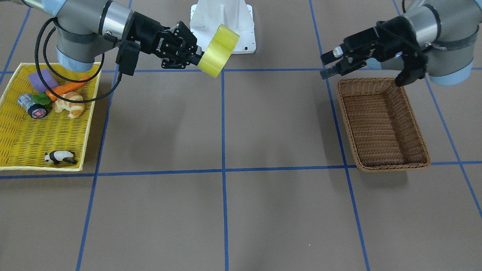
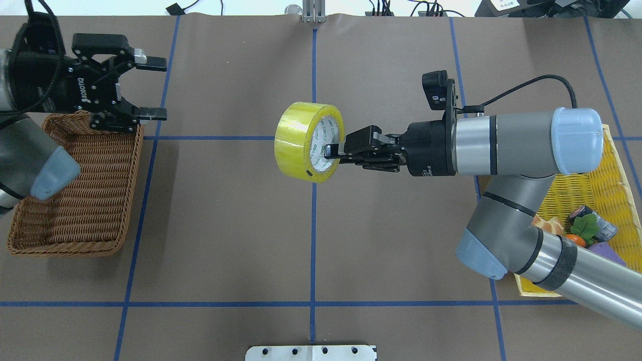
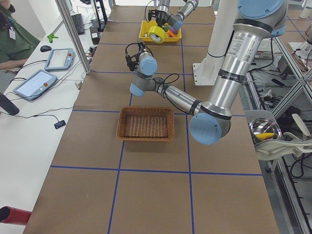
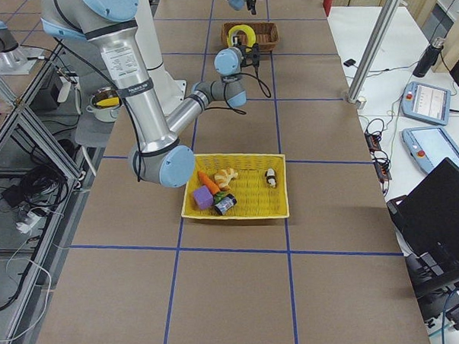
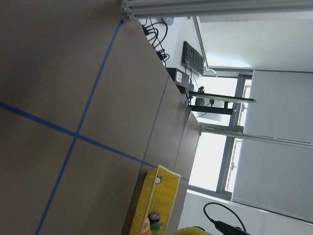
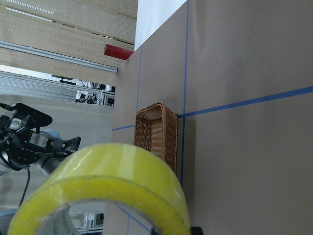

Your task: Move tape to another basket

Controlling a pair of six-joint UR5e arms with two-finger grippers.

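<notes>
The yellow tape (image 2: 303, 140) is held in the air over the middle of the table, also in the front view (image 1: 218, 51) and close up in the right wrist view (image 6: 112, 181). My right gripper (image 2: 331, 150) is shut on the roll's wall, with one finger inside the pale core. The brown wicker basket (image 2: 75, 200) sits empty on the robot's left side, also in the front view (image 1: 380, 81). My left gripper (image 2: 158, 89) is open and empty, in the air by the basket's far corner, pointing toward the tape.
A flat yellow tray (image 1: 22, 139) on the robot's right holds a purple block (image 1: 42, 79), a carrot (image 1: 67, 87), a croissant (image 1: 70, 104), a silver cylinder (image 1: 32, 105) and a toy panda (image 1: 60, 157). The white robot base (image 1: 222, 22) stands at the back centre.
</notes>
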